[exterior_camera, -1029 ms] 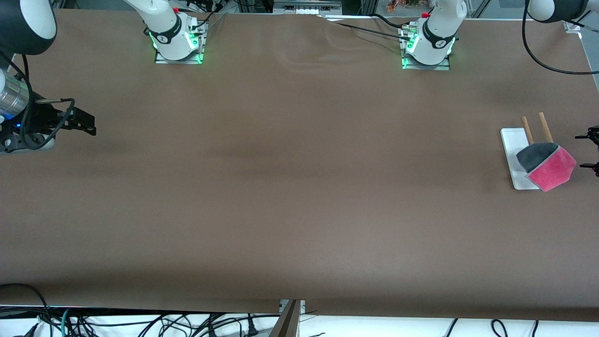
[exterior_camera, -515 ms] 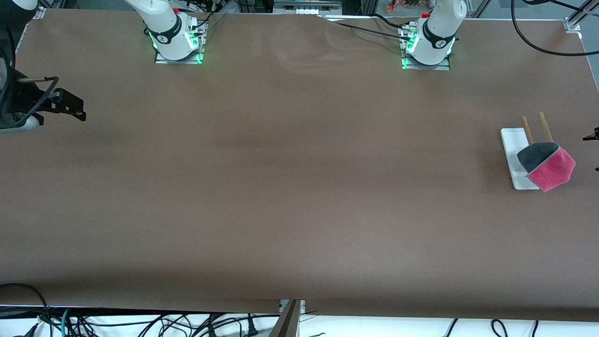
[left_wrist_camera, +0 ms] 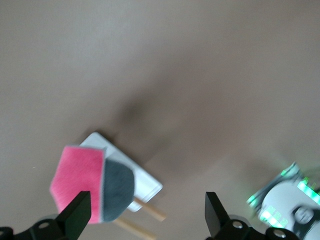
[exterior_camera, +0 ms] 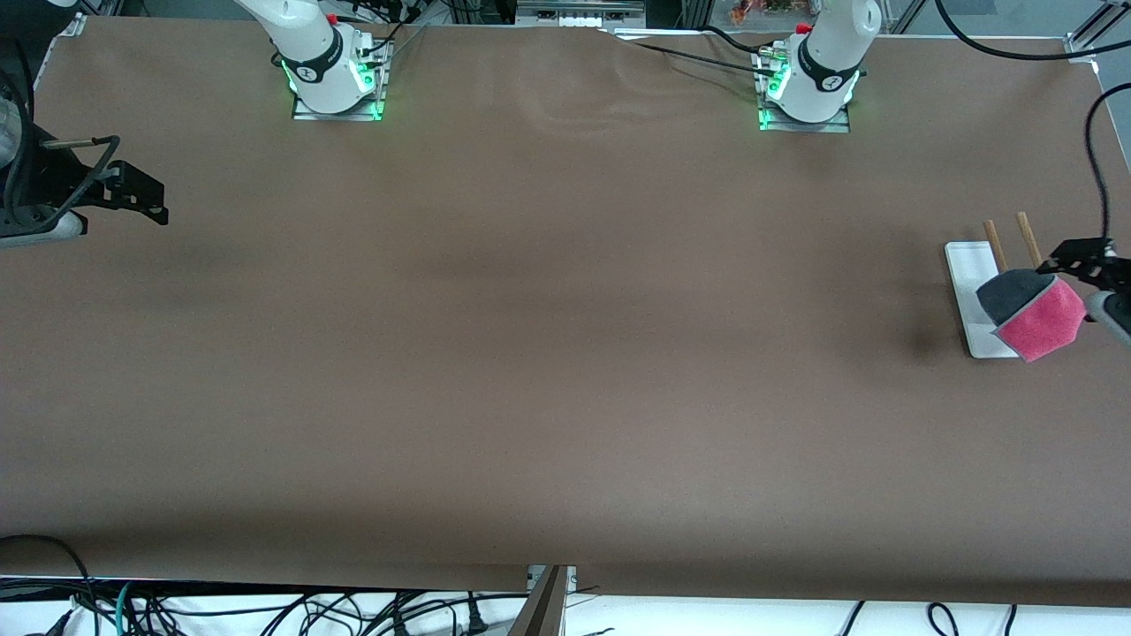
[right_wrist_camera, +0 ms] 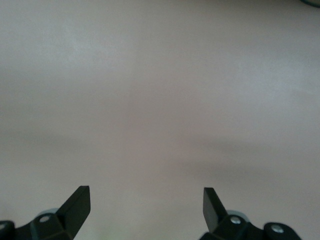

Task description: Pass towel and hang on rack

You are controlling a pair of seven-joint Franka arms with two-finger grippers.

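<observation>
From the front, the towel (exterior_camera: pixel 1034 314) is draped over the rack (exterior_camera: pixel 979 291) at the left arm's end of the table, one dark grey flap folded over on top and the pink side hanging down toward the front camera; it covers the near ends of the two wooden rods, whose other ends poke out bare above the white base. That placement suggests the hanging is already done, so what remains is probably only for the arms to clear away. The left gripper (exterior_camera: pixel 1091 269) is up in the air just beside the towel, at the edge of the picture, with nothing in it. The right gripper (exterior_camera: pixel 132 190) hangs over bare table (exterior_camera: pixel 548 353) at the right arm's end, well apart from towel and rack; that arm waits. In the left wrist view, the fingers (left_wrist_camera: pixel 77 215) stand spread wide and empty, with the towel (left_wrist_camera: pixel 80 180) and rack (left_wrist_camera: pixel 142 180) below and apart from them. In the right wrist view, the right gripper (right_wrist_camera: pixel 145 207) is likewise fully spread, holding nothing over plain table.
</observation>
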